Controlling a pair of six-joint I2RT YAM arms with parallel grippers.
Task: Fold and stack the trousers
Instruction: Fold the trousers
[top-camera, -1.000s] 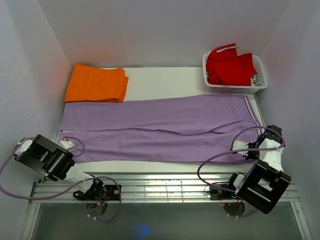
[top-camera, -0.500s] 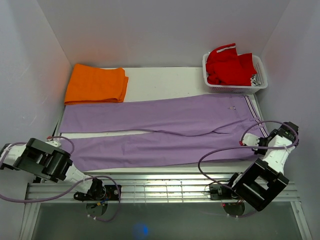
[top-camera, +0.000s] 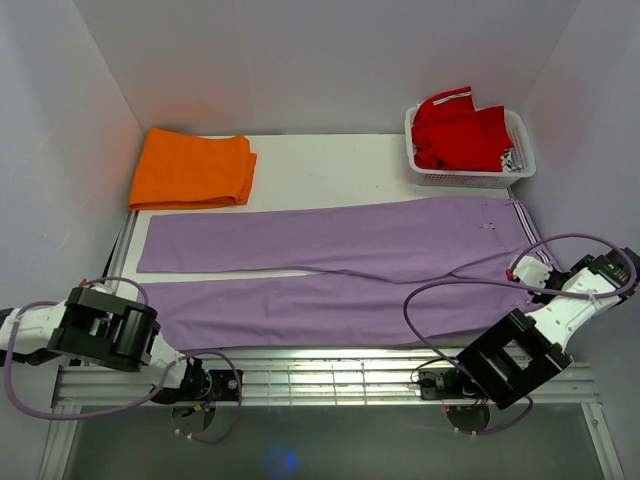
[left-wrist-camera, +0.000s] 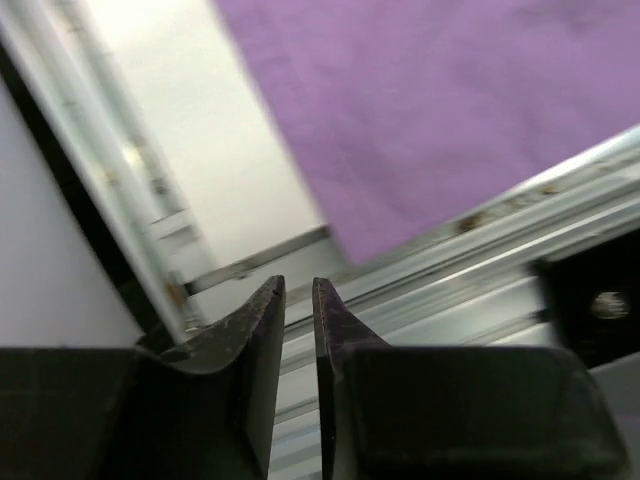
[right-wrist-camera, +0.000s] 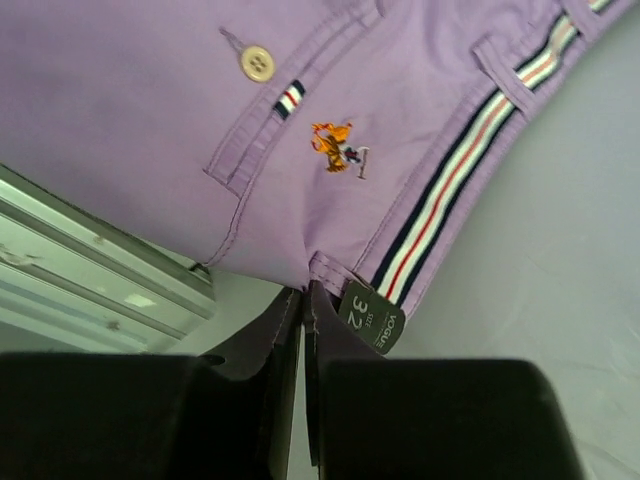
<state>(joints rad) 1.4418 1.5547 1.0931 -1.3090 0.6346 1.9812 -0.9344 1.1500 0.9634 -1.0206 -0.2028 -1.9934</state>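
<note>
Trousers: the trousers (top-camera: 400, 250) lay flat across the table (top-camera: 330, 160), with the waistband at 3 o'clock and the hems at 9 o'clock.
Right claw: the right gripper (right-wrist-camera: 303, 293) was pinched on the near waistband corner, beside the size tag (right-wrist-camera: 372, 317).
Left claw: the left gripper (left-wrist-camera: 297, 288) was nearly closed and empty at 8 o'clock, clear of the near hem.
Step judged: lengthwise fold, near leg over far leg.
Recommendation: the left claw should grip the near hem corner first. Both claws should then lift together, keeping the cloth taut and the edges flush.
</note>
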